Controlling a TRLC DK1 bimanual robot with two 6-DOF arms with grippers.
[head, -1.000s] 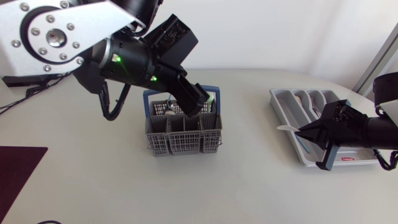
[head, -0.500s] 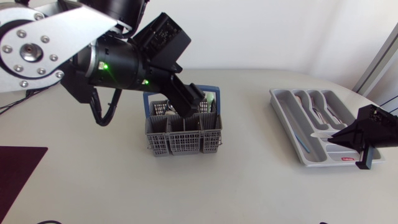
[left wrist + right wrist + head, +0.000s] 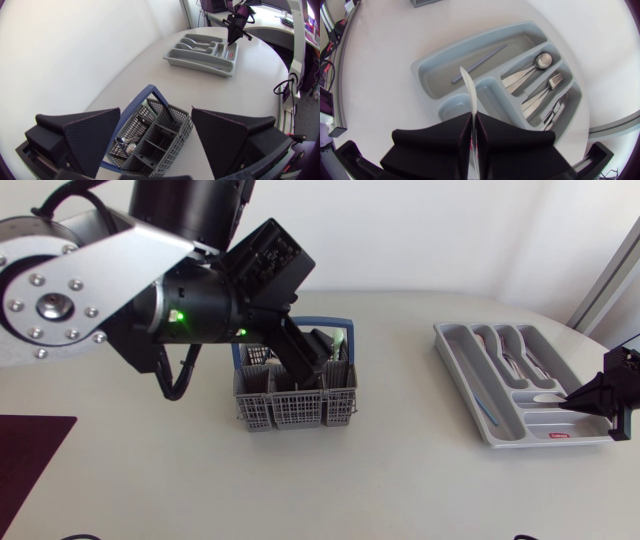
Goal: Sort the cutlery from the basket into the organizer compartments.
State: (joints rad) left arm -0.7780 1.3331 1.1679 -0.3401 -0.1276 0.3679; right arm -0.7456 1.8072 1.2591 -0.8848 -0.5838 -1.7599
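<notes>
Pinching a white spoon [image 3: 469,87] in my right gripper [image 3: 473,116] just over the organizer [image 3: 427,60], metal cutlery [image 3: 532,70] in its slots, left gripper [image 3: 155,114] spread wide over the basket [image 3: 172,131].

The pale surface [image 3: 400,470] carried a grey cutlery basket [image 3: 295,410] left of its middle and, well apart to the right, a grey organizer [image 3: 471,373].

This is a robotics lab. A plain white table [image 3: 400,480] holds a staged test set: a grey cutlery basket [image 3: 295,405] near centre and an organizer [image 3: 470,375] at three o'clock. The left arm [image 3: 90,290] enters at ten o'clock and the right arm [image 3: 622,370] at three.
</notes>
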